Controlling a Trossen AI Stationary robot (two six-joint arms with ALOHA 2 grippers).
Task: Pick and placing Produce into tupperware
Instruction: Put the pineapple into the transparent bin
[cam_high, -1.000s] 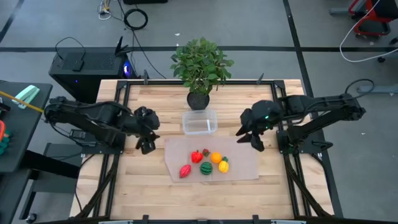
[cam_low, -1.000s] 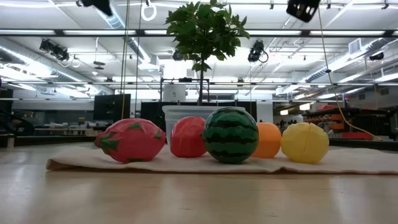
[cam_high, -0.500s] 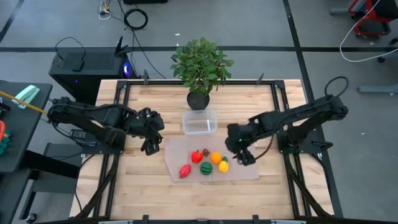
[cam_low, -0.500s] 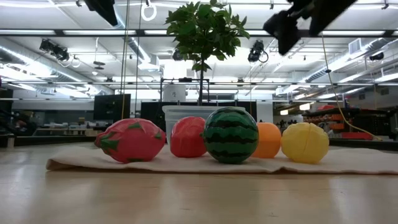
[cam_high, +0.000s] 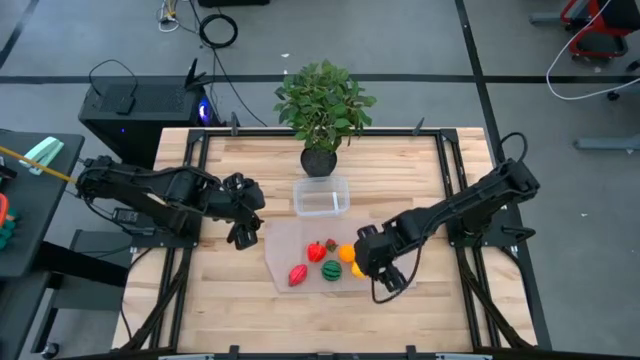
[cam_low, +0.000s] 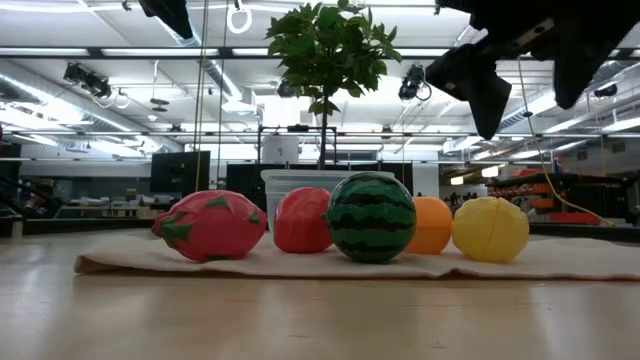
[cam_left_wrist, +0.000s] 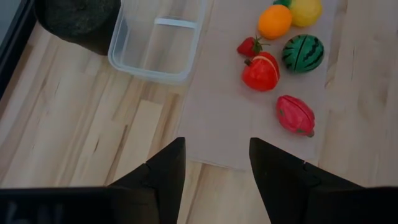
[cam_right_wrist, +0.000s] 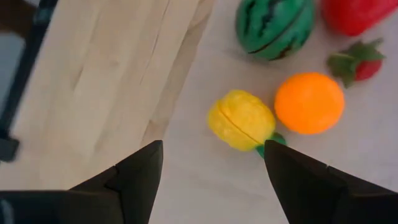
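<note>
In the high view, we see that the right gripper (cam_high: 366, 262) has swung in from the right side of the table within the last second and now sits low over the mat (cam_high: 395, 240) at centre frame, just above the yellow fruit (cam_high: 358, 268); we judge the first pick is about to begin, since the clear tupperware (cam_high: 320, 196) just above the mat holds nothing and all the produce lies on the mat. The left gripper (cam_high: 240, 232) waits at centre left, barely shifted. In the low view, dragon fruit (cam_low: 211, 226), red fruit (cam_low: 301, 220), watermelon (cam_low: 371, 216), orange (cam_low: 432, 225) and the yellow fruit stand in a row, with a dark gripper newly hanging at upper right. In the left wrist view, its fingers stand partly apart, holding nothing. In the right wrist view, its fingers (cam_right_wrist: 140, 174) are spread wide, empty, flanking the yellow fruit without touching.
</note>
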